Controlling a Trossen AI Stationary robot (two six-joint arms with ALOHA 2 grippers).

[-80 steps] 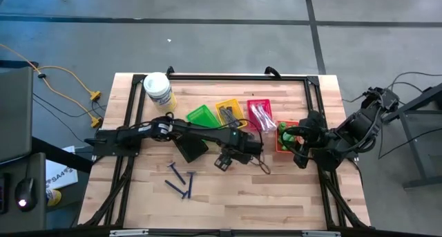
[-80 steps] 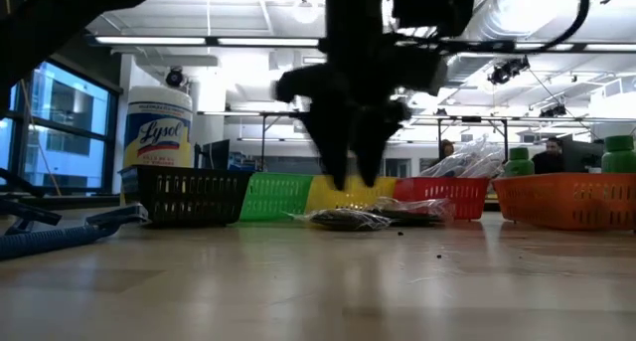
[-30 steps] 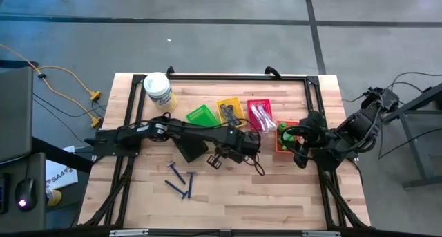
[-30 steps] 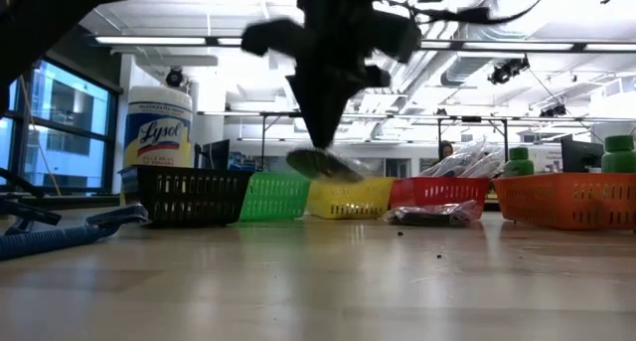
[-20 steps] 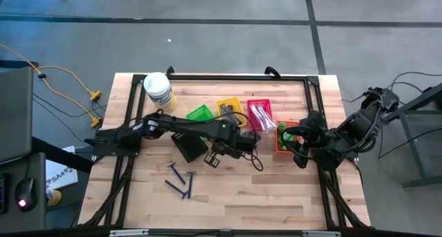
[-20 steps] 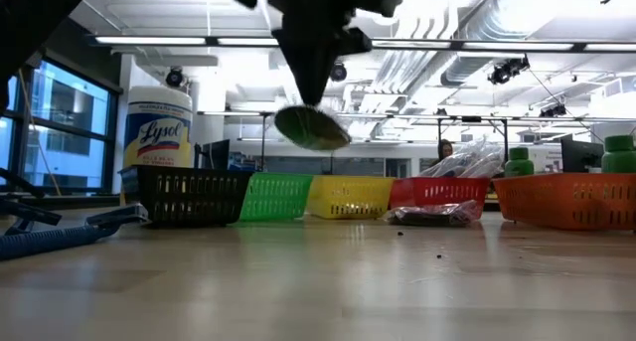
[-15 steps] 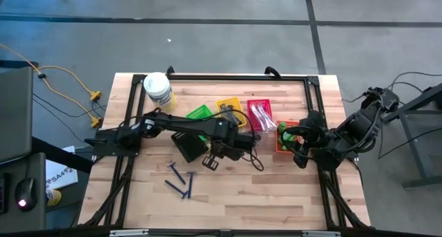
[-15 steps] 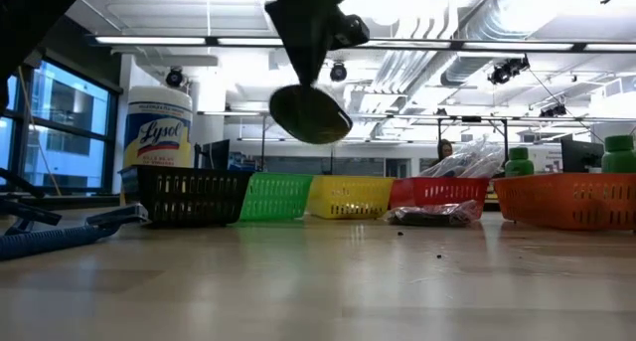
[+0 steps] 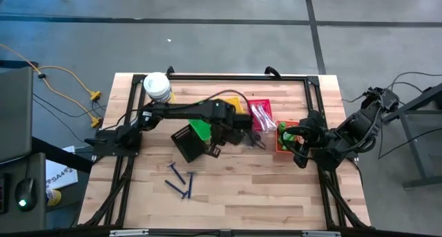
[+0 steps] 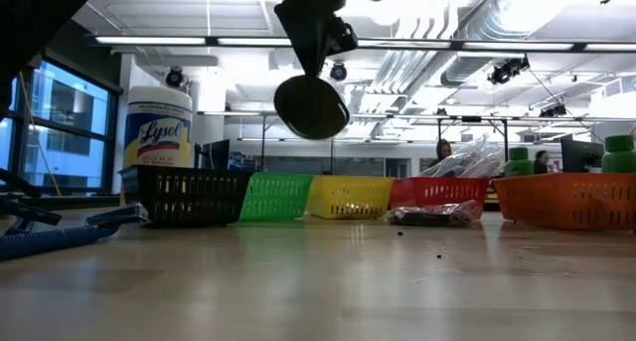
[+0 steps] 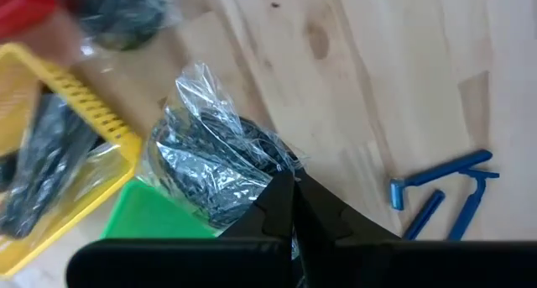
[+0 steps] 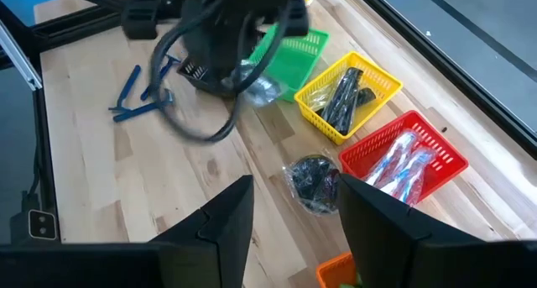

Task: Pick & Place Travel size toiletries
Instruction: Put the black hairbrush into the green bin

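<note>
The left claw [image 11: 289, 206] is clenched on a clear bag [image 11: 220, 166] with a dark round piece inside. It holds the bag up in the air, well off the counter [image 9: 242, 195]. In the low view the bag [image 10: 311, 106] hangs just under the claw. Right below the claw are the green basket [image 9: 201, 126] and the yellow basket [image 11: 67, 166], which has dark strips [image 11: 38, 166] in it. A black basket [image 9: 188, 143] sits just beside the claw. Another bag [image 12: 312, 181] lies on the counter a bit past the claw, near the red basket [image 12: 403, 164] with white packets [image 12: 401, 169]. Three blue razors [image 9: 179, 179] lie on the counter, well apart from the left claw, on the side away from the baskets.

The right claw [image 12: 294, 206] is released, with nothing in it. It waits at the counter's edge, just beside the orange basket [image 9: 284, 144] with green bottles [image 9: 286, 136]. A white tub [image 9: 157, 87] stands at the far corner.
</note>
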